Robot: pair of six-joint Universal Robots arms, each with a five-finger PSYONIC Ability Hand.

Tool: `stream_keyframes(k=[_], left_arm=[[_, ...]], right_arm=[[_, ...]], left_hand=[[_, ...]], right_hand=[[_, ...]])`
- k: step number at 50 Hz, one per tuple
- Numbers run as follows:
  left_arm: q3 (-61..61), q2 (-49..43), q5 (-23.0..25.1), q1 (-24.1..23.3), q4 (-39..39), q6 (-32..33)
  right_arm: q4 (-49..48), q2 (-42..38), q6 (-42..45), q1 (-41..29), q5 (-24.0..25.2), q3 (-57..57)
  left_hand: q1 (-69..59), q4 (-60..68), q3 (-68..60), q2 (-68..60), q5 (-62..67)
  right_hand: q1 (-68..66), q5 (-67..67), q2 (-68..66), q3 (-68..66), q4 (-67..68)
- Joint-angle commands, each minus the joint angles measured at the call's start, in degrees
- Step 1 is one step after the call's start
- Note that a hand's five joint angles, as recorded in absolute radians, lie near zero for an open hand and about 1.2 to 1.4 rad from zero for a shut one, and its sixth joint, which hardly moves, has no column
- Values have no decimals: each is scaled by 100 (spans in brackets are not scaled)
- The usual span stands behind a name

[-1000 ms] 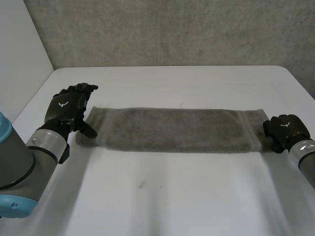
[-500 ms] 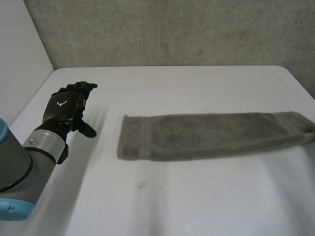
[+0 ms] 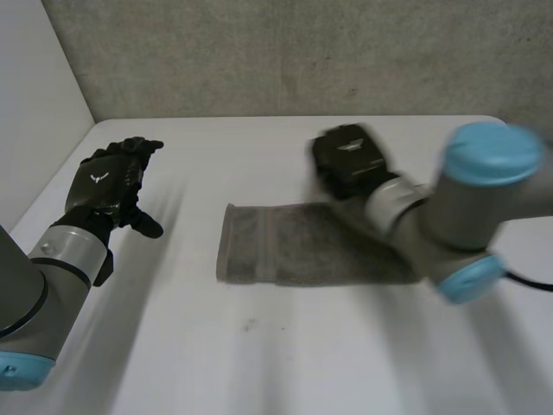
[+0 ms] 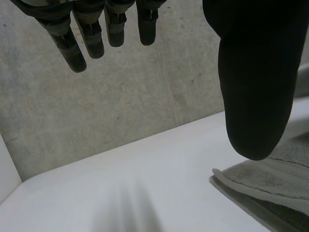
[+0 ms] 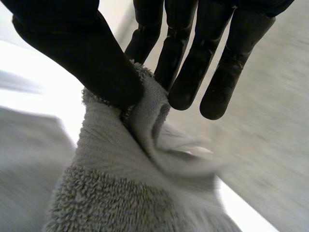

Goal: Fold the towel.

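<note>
The grey towel [image 3: 285,246] lies across the middle of the white table [image 3: 259,363], its right end lifted by my right hand. Its right part is hidden under my right arm. My right hand [image 3: 350,160] hovers above the towel's far edge, near its middle. In the right wrist view the thumb [image 5: 82,48] and fingers pinch a bunched end of the towel [image 5: 120,169]. My left hand [image 3: 108,181] is raised to the left of the towel, apart from it, with straight fingers and nothing in it. In the left wrist view, a towel corner [image 4: 270,179] lies just beyond the thumb [image 4: 256,72].
A concrete wall [image 3: 302,52] runs along the table's far edge, and a white wall [image 3: 34,104] stands at the left. Bare tabletop stretches in front of the towel and between it and my left hand.
The towel slid right, away from my left hand. My right hand closed on the towel's right end and swung it up and leftward over the towel.
</note>
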State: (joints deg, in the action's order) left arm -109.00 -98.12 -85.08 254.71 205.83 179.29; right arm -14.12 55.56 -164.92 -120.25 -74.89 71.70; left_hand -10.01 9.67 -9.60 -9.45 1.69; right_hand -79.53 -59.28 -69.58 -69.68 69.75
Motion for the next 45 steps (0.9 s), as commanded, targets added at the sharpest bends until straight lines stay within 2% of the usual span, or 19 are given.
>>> stream_keyframes(k=[1, 3, 7, 9, 11, 12, 13, 14, 17, 19, 27, 36, 39, 41, 45], left_arm=[[-77, 48, 0, 17, 106, 0], [-95, 56, 0, 17, 150, 0], [-104, 56, 9, 17, 185, 9], [-104, 56, 9, 9, 185, 9], [-104, 56, 9, 9, 185, 9], [-112, 56, 9, 9, 185, 9], [-112, 56, 9, 9, 185, 9], [-112, 56, 9, 9, 185, 9], [-104, 56, 9, -9, 185, 9], [-95, 56, 18, -27, 185, 9], [37, 56, 18, -141, 194, 9], [475, -171, -17, -597, 142, 27], [695, -347, -35, -738, 98, 18], [802, -409, -61, -826, 62, 18], [1309, -672, -411, -1159, -366, 27]], right_arm=[[-3, -959, -67, -1114, -79, -516], [-3, -1300, -49, -1429, -61, -560], [-3, -1486, -23, -1571, -70, -560], [6, -1486, -31, -1580, -96, -552], [32, -1347, -5, -1580, -192, -481], [32, -1346, -5, -1580, -193, -481], [67, -1180, -5, -1580, -306, -455], [111, -996, -5, -1537, -464, -411], [164, -801, 4, -1492, -623, -332], [225, -381, -40, -1326, -816, -70], [295, 569, -40, -483, -834, 932], [445, 948, 4, 371, -755, 1901], [383, 1001, 12, 635, -685, 2252], [357, 992, 39, 853, -501, 2515], [156, 931, 48, 1038, -290, 2743]], left_hand=[[-3, 38, -45, -59, -165], [-3, 38, -45, -59, -165], [-3, 38, -45, -59, -165], [-3, 38, -45, -59, -165], [-3, 38, -45, -59, -165], [-3, 38, -45, -59, -165], [-3, 38, -45, -59, -165], [-3, 38, -45, -59, -165], [1, 33, -40, -55, -169], [-3, 38, -45, -59, -165], [-54, 88, -95, -110, -114], [-255, 290, -296, -311, 87], [-423, 457, -464, -479, 254], [-626, 660, -667, -682, 458], [-794, 829, -835, -850, 626]], right_hand=[[-47, -1072, -1042, -1032, 1025], [-47, -1072, -1042, -1032, 1025], [-47, -1072, -1042, -1032, 1025], [468, -557, -527, -517, 509], [3781, 2756, 2786, 2796, -2803], [3799, 2774, 2804, 2814, -2821], [6647, 5621, 5651, 5662, -5669], [6953, 5928, 5958, 5968, -5975], [6953, 5928, 5958, 5968, -5975], [6953, 5928, 5958, 5968, -5975], [6953, 5928, 5958, 5968, -5975], [6953, 5928, 5958, 5968, -5975], [6507, 5482, 5512, 5522, -5529], [5404, 4378, 4408, 4419, -4426], [4576, 3551, 3581, 3591, -3598]])
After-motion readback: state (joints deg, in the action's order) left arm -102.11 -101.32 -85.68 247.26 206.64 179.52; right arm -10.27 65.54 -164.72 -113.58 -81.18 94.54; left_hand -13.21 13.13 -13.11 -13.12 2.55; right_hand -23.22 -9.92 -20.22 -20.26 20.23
